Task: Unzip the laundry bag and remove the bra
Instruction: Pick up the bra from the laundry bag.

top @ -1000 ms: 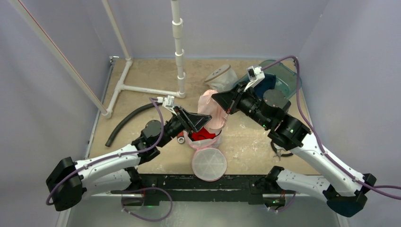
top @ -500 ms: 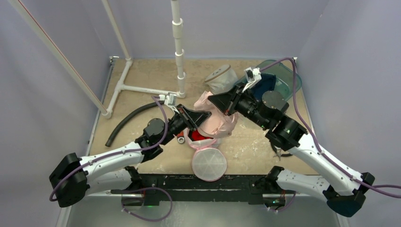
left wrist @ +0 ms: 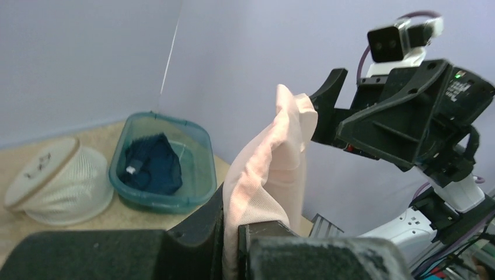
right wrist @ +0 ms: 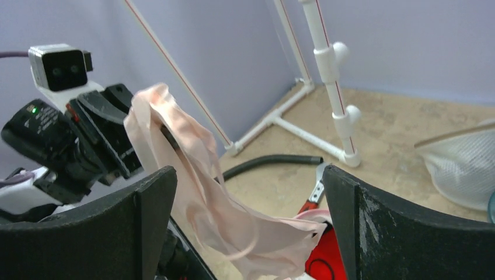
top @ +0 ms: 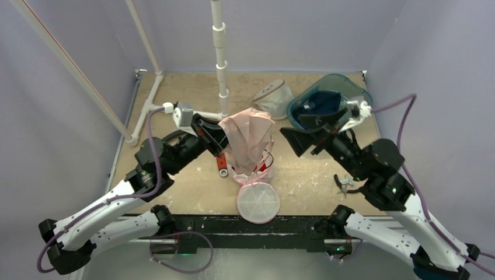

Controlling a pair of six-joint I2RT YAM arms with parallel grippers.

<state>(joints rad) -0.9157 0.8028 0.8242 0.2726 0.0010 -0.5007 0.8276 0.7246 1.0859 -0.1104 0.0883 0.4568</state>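
The top camera sits high behind the robot and looks steeply down over the whole table (top: 187, 87). The left wrist camera looks close over the left gripper (left wrist: 233, 233), rightward to the right arm (left wrist: 408, 111) and tub (left wrist: 169, 201). The right wrist camera looks out through the right gripper (right wrist: 250, 175), leftward to the left arm (right wrist: 52, 137) and pipe stand (right wrist: 327, 64). All three views share the bra (top: 248, 137).

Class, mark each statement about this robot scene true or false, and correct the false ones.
1. The left gripper is shut on the pink bra. True.
2. The right gripper is clamped on the bra. False: the right gripper is open, gripping nothing.
3. The teal tub holds a dark blue cloth. True.
4. The black hose lies in the tub. False: the hose lies on the table.
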